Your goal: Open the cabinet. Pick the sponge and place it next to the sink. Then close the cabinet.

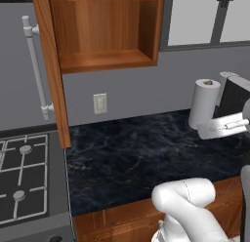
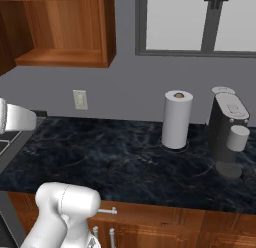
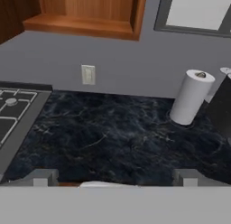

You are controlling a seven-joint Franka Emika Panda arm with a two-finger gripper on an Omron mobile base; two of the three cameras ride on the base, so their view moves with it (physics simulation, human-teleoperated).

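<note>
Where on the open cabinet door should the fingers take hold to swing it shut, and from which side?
Grip the long vertical silver bar handle on the cabinet door near its middle. It stands off the panel on two posts, so open fingers can straddle it, coming from the stove side.

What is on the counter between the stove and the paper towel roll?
Nothing stands there. Between the stove and the paper towel roll there is just bare dark marble counter, as the hand view shows.

Cabinet (image 1: 105,29) hanging above the surface's (image 1: 141,153) left rear, door (image 1: 51,70) standing open toward stove (image 1: 24,177), which is adjoining the left edge. Paper towel roll (image 2: 177,119) standing at rear edge, coffee machine (image 2: 227,132) sitting just right.
</note>
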